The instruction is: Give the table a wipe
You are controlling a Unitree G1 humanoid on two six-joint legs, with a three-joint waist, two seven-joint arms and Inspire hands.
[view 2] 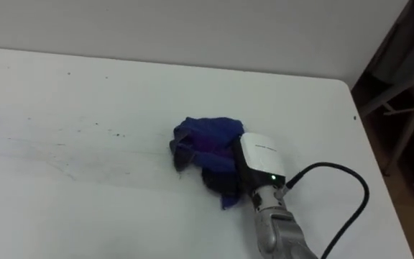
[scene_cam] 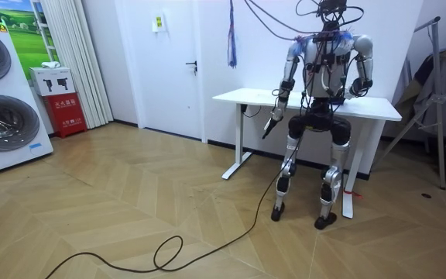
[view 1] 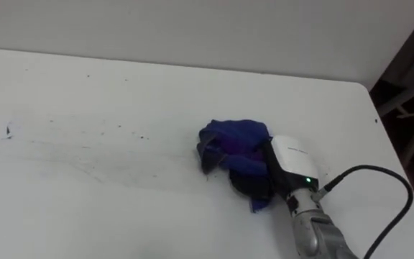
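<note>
Cloth in blue, bunched on table under right hand, fingers hidden in folds, whether clamped cannot tell

Setting: indoor room laid out like a home laundry area. Room view: stacked washing machines at 9 o'clock, with a red cabinet and a curtain beside them. White door at 11 o'clock. White table at 1 o'clock. Metal rack at 3 o'clock. Herringbone wood floor.
</note>
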